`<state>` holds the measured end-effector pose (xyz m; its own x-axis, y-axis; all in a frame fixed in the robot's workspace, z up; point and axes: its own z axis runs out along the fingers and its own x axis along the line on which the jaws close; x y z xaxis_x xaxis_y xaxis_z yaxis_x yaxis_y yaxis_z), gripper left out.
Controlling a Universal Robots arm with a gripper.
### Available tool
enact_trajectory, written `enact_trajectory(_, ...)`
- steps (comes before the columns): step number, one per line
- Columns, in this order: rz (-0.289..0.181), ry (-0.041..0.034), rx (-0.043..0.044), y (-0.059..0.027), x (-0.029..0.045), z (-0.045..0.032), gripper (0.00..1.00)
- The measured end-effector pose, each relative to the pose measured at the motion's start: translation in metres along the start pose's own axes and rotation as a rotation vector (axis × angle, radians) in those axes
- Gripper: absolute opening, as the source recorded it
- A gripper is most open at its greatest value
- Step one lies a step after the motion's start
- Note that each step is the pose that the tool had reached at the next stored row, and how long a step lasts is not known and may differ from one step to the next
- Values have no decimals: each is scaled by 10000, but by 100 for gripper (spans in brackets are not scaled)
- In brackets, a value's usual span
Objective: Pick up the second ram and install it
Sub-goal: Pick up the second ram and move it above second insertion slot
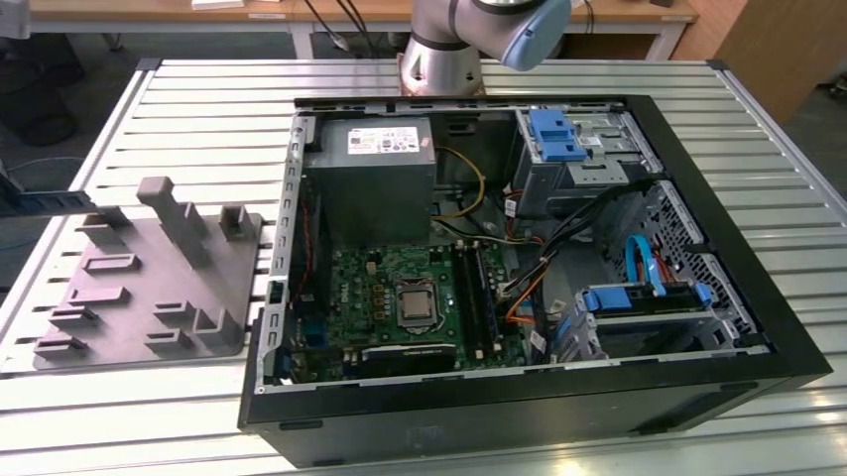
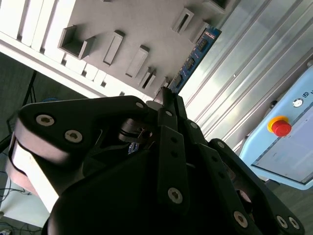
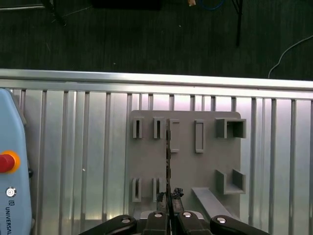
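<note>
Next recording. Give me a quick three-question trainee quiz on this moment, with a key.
1. True or false: the hand is shut on the second ram.
2. In both wrist views, what lies beyond the ram? A) the gray slotted tray B) a keyboard C) a monitor
3. Fill in: in the exterior view, the tray stands on the slatted table at the exterior view's ___ of the computer case.

Key: 1 true; 2 A; 3 left.
</note>
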<state>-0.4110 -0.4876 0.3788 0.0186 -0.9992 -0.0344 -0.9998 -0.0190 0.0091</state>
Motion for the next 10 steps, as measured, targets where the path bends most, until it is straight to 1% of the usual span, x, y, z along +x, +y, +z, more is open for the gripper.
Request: enact_trajectory(10, 1, 0, 0, 1, -3, -100, 14)
